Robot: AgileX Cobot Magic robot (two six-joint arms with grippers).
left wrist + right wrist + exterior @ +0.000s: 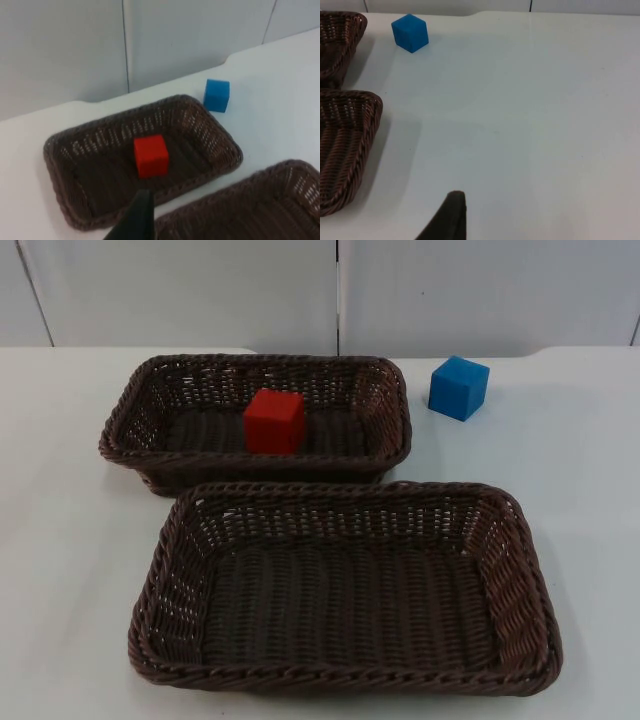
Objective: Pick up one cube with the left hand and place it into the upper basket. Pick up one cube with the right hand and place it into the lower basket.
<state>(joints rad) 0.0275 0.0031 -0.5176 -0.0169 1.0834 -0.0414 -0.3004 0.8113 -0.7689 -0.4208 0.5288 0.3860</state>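
Surface [70,570]: white, running back to a grey partition wall [200,290]; it carries both baskets and one cube.
Lower basket [520,570]: dark brown wicker, rectangular, nearest the camera in the top view; nothing lies on its woven floor. Its far rim sits just beside the near rim of the other basket.
Upper basket [130,415]: same dark brown wicker, rectangular, farther back toward the wall; it holds the red cube.
Red cube [274,421]: rests on the floor of the upper basket, roughly midway along its length, apart from the side walls; also seen from the left wrist view [150,155].
Blue cube [459,387]: sits on the bare surface just beyond the right end of the upper basket, apart from its rim, outside both baskets.
Left gripper [136,220]: one dark fingertip shows in the left wrist view, raised above the near rim of the upper basket; whether the fingers are released or clenched cannot be told.
Right gripper [447,217]: one dark fingertip shows over bare surface to the side of the lower basket, well apart from the blue cube; finger state cannot be told.
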